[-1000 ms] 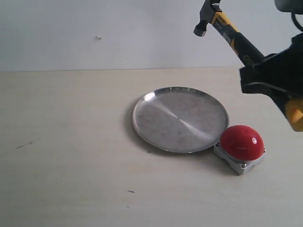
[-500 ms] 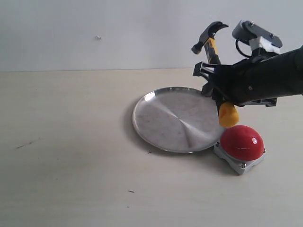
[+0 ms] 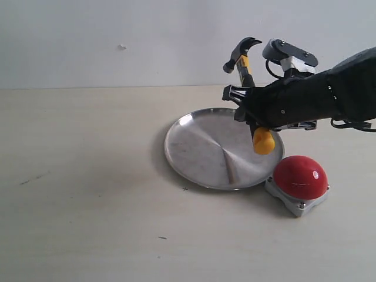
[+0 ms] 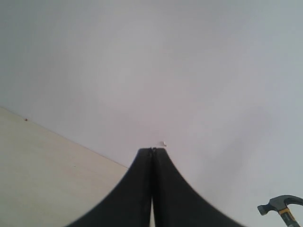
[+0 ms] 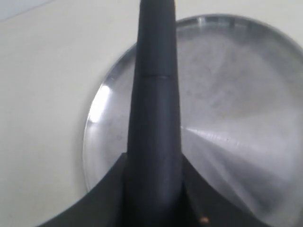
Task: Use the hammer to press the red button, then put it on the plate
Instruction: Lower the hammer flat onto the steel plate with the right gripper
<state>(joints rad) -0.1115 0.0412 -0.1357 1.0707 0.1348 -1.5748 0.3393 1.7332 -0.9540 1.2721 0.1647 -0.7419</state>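
Observation:
My right gripper [image 3: 251,113] is shut on the hammer's [image 3: 245,66] black handle and holds it in the air above the right part of the plate [image 3: 200,147]. The dark head points up and back, and the yellow end hangs low over the plate. The red button [image 3: 300,176] sits on its grey base just right of the plate's front rim, apart from the hammer. In the right wrist view the handle [image 5: 154,109] runs out between the fingers of the right gripper [image 5: 154,163], over the plate [image 5: 236,85]. My left gripper [image 4: 152,150] is shut and empty, far from these things.
The pale table [image 3: 82,194] stretches left and forward of the plate. A white wall [image 3: 117,35] stands behind it. The hammer's head [image 4: 279,206] shows small at one corner of the left wrist view.
The right arm has swung left and down from the upper right, bringing the hammer from high above the button to over the plate's right side. The handle now stands steeper.

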